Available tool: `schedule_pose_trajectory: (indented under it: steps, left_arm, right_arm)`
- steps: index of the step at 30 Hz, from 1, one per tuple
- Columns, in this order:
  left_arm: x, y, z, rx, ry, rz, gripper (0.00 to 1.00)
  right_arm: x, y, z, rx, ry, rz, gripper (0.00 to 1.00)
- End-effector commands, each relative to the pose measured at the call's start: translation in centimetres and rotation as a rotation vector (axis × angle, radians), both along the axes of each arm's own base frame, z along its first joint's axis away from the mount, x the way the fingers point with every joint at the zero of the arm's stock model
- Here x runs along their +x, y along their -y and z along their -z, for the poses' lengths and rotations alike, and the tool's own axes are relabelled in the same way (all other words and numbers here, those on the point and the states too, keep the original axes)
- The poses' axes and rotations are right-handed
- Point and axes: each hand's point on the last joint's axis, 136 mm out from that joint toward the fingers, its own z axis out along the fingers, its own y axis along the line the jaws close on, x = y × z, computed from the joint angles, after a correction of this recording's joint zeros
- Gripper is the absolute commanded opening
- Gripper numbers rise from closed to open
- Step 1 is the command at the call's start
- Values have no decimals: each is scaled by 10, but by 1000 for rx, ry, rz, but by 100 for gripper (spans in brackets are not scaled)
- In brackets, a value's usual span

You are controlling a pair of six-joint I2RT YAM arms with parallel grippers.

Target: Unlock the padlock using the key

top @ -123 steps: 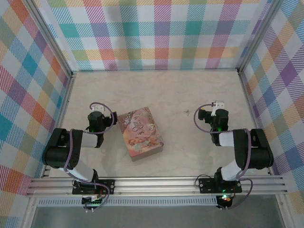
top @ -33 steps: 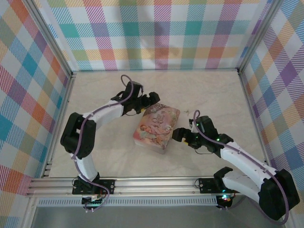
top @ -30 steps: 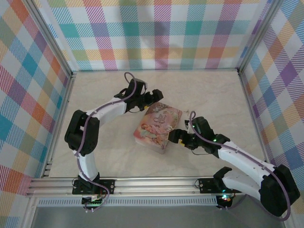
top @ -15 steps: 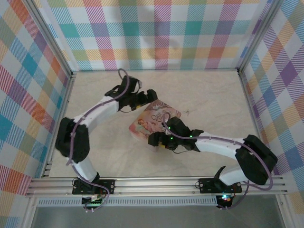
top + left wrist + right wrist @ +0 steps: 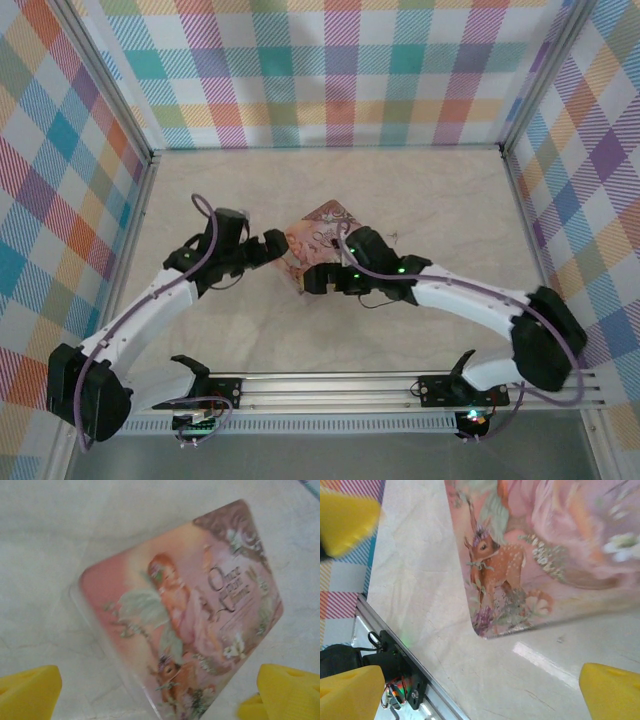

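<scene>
The pink picture tin (image 5: pixel 318 238) lies flat mid-table, turned cornerwise. My left gripper (image 5: pixel 278 248) is open at its left corner. In the left wrist view the tin (image 5: pixel 185 605) lies ahead of that gripper (image 5: pixel 160 700), whose yellow fingertips (image 5: pixel 30 692) stand wide apart with nothing between them. My right gripper (image 5: pixel 308 280) is open at the tin's near corner. In the right wrist view the tin (image 5: pixel 535 545) lies beyond this gripper (image 5: pixel 480 692), which has only bare table between its fingers. A tiny dark sliver, the key (image 5: pixel 397 236), lies right of the tin. The padlock is out of view.
Plaid walls (image 5: pixel 330 70) close in the marble table (image 5: pixel 430 190) on three sides. The metal rail (image 5: pixel 330 385) with the arm bases runs along the near edge, and the rail (image 5: pixel 395 675) also appears in the right wrist view. A yellow fingertip of the left gripper (image 5: pixel 347 517) shows there too.
The left arm swung from behind the tin to its left side. The right gripper moved leftward to the tin's near corner. The tin turned and shifted back.
</scene>
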Motion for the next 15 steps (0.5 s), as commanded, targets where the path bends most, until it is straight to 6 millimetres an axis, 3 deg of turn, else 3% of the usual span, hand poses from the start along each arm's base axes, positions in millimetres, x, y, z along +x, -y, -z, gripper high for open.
schedule_pose_trajectory:
  steps: [1,4,8,15]
  left_arm:
    - [-2,17,7,-113,23,-7,100]
    - [7,30,0,-180,80,5,100]
    - [20,46,1,-224,105,20,100]
    - [40,60,16,-226,85,14,100]
  right_arm:
    - [18,45,-16,-100,96,83,100]
    - [44,77,-25,-110,124,169,100]
    - [82,106,-24,-125,133,240,100]
    - [137,105,-1,-124,86,235,100]
